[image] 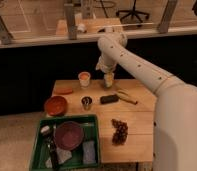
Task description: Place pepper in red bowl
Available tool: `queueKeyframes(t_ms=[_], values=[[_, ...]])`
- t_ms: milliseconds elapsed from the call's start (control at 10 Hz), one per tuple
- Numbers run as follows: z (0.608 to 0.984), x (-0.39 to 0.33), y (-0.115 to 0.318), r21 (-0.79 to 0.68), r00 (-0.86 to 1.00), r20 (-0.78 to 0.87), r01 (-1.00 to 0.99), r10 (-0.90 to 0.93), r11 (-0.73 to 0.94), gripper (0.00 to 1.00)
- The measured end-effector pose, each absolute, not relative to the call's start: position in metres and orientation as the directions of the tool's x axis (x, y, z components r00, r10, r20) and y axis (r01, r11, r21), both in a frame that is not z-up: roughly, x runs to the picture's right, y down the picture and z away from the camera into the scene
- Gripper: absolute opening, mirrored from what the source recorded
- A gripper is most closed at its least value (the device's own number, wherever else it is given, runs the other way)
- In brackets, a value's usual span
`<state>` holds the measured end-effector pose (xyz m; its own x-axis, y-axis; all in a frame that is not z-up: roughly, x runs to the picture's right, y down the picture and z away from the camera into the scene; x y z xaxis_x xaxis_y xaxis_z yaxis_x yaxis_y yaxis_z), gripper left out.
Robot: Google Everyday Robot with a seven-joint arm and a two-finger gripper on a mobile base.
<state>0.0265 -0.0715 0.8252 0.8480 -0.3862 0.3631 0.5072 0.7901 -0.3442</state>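
Note:
The pepper (64,91) is a slim orange-red piece lying at the far left of the wooden table (137,120). The red bowl (56,105) sits just in front of it at the table's left edge, with nothing in it that I can see. My gripper (106,74) hangs at the back middle of the table, over a small blue cup (109,80), well to the right of the pepper and the bowl. It holds nothing that I can see. My white arm (142,70) reaches in from the right.
A green bin (92,122) at the front left holds a maroon bowl (68,135) and other items. On the table are a cup with orange contents (84,78), a metal cup (86,103), a black object (109,99), a yellowish stick (126,96) and dark grapes (119,131).

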Motion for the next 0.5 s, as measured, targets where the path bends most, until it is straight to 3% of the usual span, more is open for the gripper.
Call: queueKeyframes(t_ms=[500], values=[[0.8254, 0.0255, -0.0719, -0.342, 0.847, 0.364, 0.508, -0.387, 0.79, 0.8]])
